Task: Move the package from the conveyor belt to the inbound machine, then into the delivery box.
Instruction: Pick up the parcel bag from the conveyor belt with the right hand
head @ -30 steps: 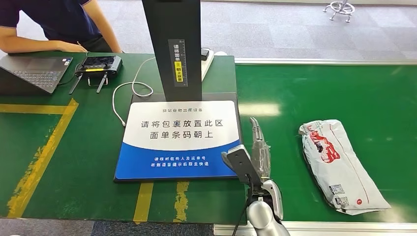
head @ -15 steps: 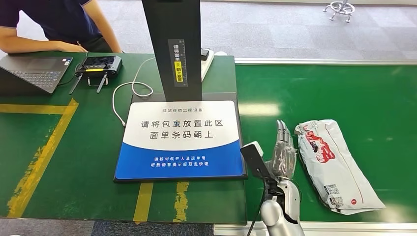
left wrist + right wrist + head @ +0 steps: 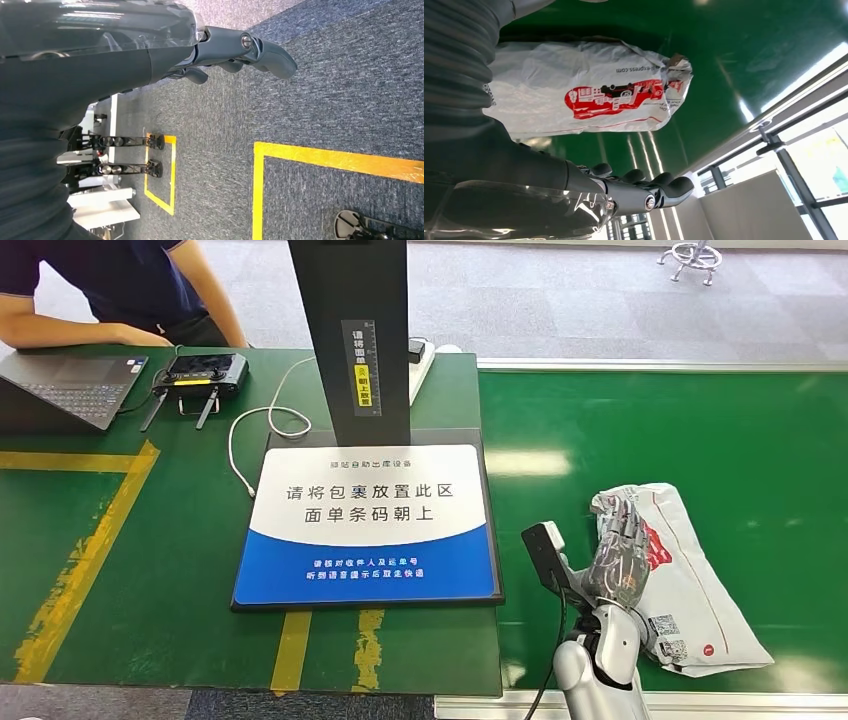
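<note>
Green conveyor belt (image 3: pixel 700 430) carries 1 white package (image 3: pixel 690 585), lying flat near its front edge. Beside it, the worktop (image 3: pixel 130 540) holds 1 inbound machine (image 3: pixel 370 525), 1 laptop (image 3: pixel 60 385). Right hand (image 3: pixel 618 555) hovers over the package, released, fingers straight. Left hand (image 3: pixel 235 47) hangs above carpet, loosely curled, grasping nothing.

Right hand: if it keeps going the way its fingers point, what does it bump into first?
Probably nothing soon. The right hand hovers over the white package, fingers pointing along it and up the green conveyor belt. That way looks free, though its height above the package is hard to judge.
</note>
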`<action>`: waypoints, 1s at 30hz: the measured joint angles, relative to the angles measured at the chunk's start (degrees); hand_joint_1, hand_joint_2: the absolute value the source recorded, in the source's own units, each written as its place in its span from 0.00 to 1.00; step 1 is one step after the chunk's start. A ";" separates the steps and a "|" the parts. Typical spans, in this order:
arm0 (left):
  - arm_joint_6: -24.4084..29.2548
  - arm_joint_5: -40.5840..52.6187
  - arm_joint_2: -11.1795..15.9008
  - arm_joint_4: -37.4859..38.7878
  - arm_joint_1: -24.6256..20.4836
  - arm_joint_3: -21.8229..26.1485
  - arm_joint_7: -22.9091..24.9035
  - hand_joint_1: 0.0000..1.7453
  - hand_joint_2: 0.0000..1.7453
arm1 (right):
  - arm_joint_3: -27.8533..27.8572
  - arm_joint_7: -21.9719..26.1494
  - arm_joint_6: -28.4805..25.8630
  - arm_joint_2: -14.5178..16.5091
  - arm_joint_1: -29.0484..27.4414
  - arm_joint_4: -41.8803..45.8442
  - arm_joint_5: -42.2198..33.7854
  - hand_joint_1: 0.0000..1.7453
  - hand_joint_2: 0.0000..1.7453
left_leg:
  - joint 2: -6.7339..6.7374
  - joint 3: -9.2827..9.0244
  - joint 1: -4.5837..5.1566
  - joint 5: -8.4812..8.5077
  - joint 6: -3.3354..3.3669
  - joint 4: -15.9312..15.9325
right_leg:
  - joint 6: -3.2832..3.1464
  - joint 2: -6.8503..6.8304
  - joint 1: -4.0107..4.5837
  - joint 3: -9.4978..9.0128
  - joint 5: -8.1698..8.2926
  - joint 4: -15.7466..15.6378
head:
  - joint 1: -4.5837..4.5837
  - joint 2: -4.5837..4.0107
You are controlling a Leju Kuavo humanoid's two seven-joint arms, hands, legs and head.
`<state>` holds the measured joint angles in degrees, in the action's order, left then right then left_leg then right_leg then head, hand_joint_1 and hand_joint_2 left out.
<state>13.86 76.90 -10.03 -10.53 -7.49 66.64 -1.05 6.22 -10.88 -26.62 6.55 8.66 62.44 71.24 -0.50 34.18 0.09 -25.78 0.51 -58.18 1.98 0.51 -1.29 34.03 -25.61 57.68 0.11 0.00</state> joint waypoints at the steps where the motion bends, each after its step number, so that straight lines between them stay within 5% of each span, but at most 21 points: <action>1: -0.01 0.08 0.00 0.00 -0.01 0.00 0.00 0.00 1.00 | 0.38 -0.55 0.01 -0.02 0.03 -0.28 0.58 0.00 1.00 | 0.00 0.00 0.00 0.00 0.00 0.00 | 0.00 0.00 0.00 0.00 0.00 0.00 | 0.01 0.00; 15: -0.18 0.98 -0.01 0.00 -0.18 -0.07 0.97 0.00 1.00 | 3.96 -11.85 5.39 -0.87 -0.30 -3.08 13.67 0.00 1.00 | 0.00 0.00 0.00 0.00 0.00 0.00 | 0.00 0.00 0.00 0.01 0.00 0.00 | 0.00 0.00; 30: -0.04 0.42 -0.01 0.00 0.05 -0.02 0.82 0.00 1.00 | 6.84 -15.04 8.53 -1.25 -0.18 -5.39 18.22 0.00 1.00 | 0.00 0.00 0.00 0.00 0.00 0.00 | 0.00 0.00 0.00 0.00 0.00 0.00 | 0.00 0.00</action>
<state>13.83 77.32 -10.04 -10.54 -7.44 66.62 -0.23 13.06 -25.92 -18.09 5.31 8.48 57.05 89.47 -0.50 34.18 0.09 -25.78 0.52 -58.18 1.98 0.51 -1.30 34.03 -25.61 57.68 0.11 0.00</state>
